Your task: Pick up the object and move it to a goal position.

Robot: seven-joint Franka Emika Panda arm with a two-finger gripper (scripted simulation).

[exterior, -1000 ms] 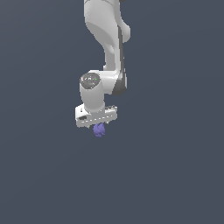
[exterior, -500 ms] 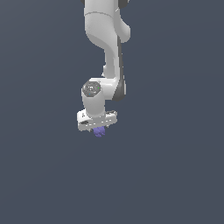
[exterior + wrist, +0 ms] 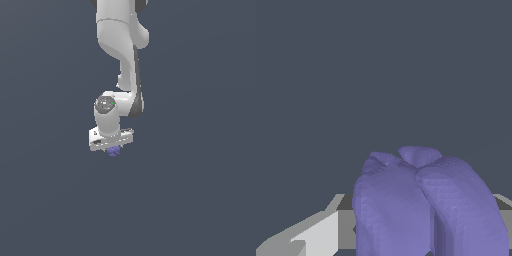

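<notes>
Exterior view, one claw (image 3: pixel 113 149), one object (image 3: pixel 114 151)

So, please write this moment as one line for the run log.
phase: grasp | gripper: closing on purple lump | lump: under the white hand, fills the wrist view's foreground | goal marker: not in view

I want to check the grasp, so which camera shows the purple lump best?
The wrist view: the purple lump fills much of the picture, its faceted lobes plain. The exterior view shows only a small purple bit peeking below the white gripper, too small for detail.
</notes>
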